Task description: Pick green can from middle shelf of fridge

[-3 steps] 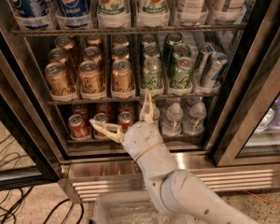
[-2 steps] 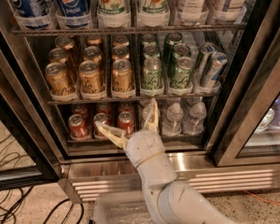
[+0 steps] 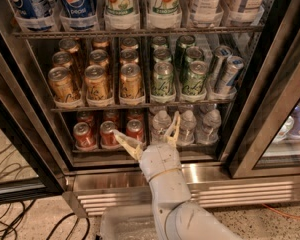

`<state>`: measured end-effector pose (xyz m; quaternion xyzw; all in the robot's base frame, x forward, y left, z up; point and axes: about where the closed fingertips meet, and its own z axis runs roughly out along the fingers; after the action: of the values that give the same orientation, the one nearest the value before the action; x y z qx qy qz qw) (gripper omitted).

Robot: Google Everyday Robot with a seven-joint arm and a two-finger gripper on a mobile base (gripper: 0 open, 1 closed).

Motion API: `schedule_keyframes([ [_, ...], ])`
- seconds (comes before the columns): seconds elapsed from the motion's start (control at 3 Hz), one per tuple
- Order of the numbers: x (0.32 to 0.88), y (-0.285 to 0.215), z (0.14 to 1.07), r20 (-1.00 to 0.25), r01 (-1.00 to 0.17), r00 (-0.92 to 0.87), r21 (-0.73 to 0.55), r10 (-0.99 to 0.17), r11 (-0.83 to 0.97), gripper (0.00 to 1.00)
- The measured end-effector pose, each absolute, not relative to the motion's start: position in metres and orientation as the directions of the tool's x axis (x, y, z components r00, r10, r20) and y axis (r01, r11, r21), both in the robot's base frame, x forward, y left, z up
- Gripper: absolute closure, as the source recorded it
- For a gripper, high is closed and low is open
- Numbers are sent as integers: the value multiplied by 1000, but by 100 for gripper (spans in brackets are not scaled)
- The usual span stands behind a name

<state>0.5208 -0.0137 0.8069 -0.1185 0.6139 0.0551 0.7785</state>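
**Camera view: reach stage, tool open and below the target rack**

- Two-finger tool [image 3: 145, 124] on the white arm [image 3: 162, 184]: spread wide, nothing held.
- Position: in front of the bottom rack. One of its fingers [image 3: 127, 143] lies across the small red cans [image 3: 84, 135]. The other rises beside the clear water bottles [image 3: 211, 124], its tip just under the rail above.
- Thin dark wire middle shelf [image 3: 140, 105]: directly over the tool. The gold-orange cans [image 3: 97, 84] fill its left half and the green ones its right. Slim silver-blue cans [image 3: 229, 74] lean at the far right end.
- Pale green aluminium drink can [image 3: 163, 81]: front row of the middle shelf, nearest above the tool and not touched by it. A second green can [image 3: 194, 79] stands close beside it.
- Attitude: the can stands upright with its long axis vertical. The silver top faces up and the dark script faces out of the dark-framed glass-door fridge [image 3: 270, 79].

Judgement: the reach is under way and no grasp has begun. The tool likely has to rise above the front rail to the can's mid-height. It probably must also roll so the fingers sit level on either side of the can, then push in. The neighbouring cans leave little room for the fingers.
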Motion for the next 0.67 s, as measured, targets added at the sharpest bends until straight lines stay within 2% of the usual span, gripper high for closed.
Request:
schedule_keyframes([
  [0.33,527,-22,812,-964,-190,246,-150,-101,970,11],
  [0.67,533,-27,816,-958,-167,262,-162,-114,973,24],
])
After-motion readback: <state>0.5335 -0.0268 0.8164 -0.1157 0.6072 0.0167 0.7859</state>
